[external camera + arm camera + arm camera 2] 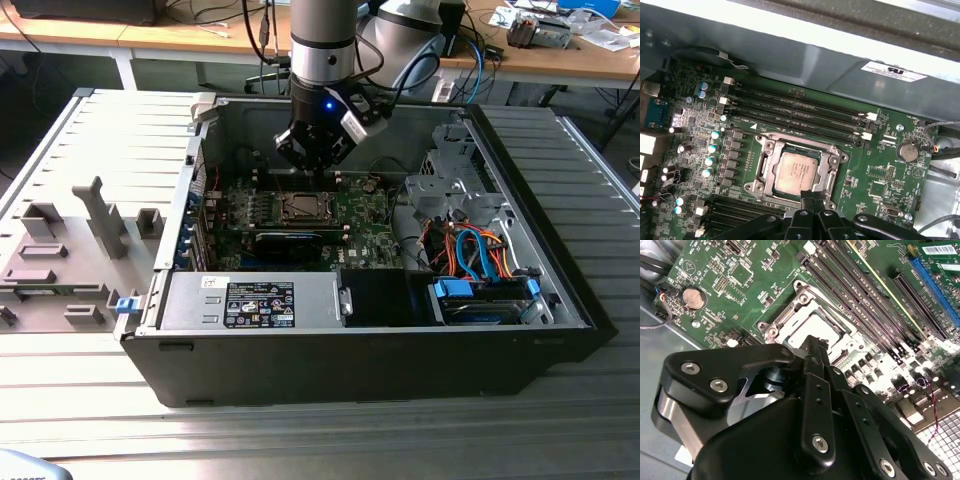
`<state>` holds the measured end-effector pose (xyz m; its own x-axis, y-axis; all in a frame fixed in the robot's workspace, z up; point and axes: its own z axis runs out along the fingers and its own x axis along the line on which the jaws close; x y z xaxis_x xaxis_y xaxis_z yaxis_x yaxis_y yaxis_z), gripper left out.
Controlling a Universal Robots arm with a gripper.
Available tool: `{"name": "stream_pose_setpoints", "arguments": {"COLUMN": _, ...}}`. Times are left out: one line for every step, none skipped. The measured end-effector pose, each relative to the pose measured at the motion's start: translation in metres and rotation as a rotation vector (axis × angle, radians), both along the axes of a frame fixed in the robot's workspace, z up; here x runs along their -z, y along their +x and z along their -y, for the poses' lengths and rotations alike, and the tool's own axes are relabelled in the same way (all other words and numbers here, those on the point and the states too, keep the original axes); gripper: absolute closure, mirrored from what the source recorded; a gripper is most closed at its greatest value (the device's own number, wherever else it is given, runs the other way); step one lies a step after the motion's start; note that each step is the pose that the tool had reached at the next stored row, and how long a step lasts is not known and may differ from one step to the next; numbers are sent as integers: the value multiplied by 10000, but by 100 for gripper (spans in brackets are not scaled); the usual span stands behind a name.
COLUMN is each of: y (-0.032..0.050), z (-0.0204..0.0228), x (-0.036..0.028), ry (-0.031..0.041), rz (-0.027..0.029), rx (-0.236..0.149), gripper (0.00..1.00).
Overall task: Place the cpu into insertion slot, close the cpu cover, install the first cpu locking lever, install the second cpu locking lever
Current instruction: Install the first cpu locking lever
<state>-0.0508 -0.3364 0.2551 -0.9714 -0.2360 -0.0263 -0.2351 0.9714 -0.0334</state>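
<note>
The open computer case (560, 290) holds the green motherboard (880, 175). The gripper (312, 165) hangs over the insertion slot (765, 170), fingers pressed together, gripping nothing. The cpu cover (832, 165) lies shut around the cpu (795, 172) seated there. Memory slots (800, 112) run just beside the slot, a coin battery (906, 150) nearby.

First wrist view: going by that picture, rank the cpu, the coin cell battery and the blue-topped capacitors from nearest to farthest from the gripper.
1. The cpu, seated in the insertion slot, lies right by the gripper.
2. The coin cell battery sits farther off, toward the cables at the board's edge.
3. The blue-topped capacitors are farthest, at the board's opposite end by the ports.
</note>
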Motion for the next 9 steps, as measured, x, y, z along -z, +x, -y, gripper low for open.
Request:
{"name": "stream_pose_setpoints", "arguments": {"y": 0, "z": 0, "x": 0, "ry": 0, "rz": 0, "rx": 23, "gripper": 89}}
{"name": "stream_pose_setpoints", "arguments": {"y": 0, "z": 0, "x": 0, "ry": 0, "rz": 0, "rx": 44, "gripper": 89}}
{"name": "stream_pose_setpoints", "arguments": {"y": 0, "z": 0, "x": 0, "ry": 0, "rz": 0, "rx": 69, "gripper": 89}}
{"name": "stream_pose_setpoints", "arguments": {"y": 0, "z": 0, "x": 0, "ry": 0, "rz": 0, "rx": 89, "gripper": 89}}
{"name": "stream_pose_setpoints", "arguments": {"y": 0, "z": 0, "x": 0, "ry": 0, "rz": 0, "rx": 116, "gripper": 89}}
{"name": "stream_pose_setpoints", "arguments": {"y": 0, "z": 0, "x": 0, "ry": 0, "rz": 0, "rx": 134, "gripper": 89}}
{"name": "stream_pose_setpoints", "arguments": {"y": 0, "z": 0, "x": 0, "ry": 0, "rz": 0, "rx": 152, "gripper": 89}}
{"name": "stream_pose_setpoints", "arguments": {"y": 0, "z": 0, "x": 0, "ry": 0, "rz": 0, "rx": 175, "gripper": 89}}
{"name": "stream_pose_setpoints", "arguments": {"y": 0, "z": 0, "x": 0, "ry": 0, "rz": -1, "rx": 210, "gripper": 89}}
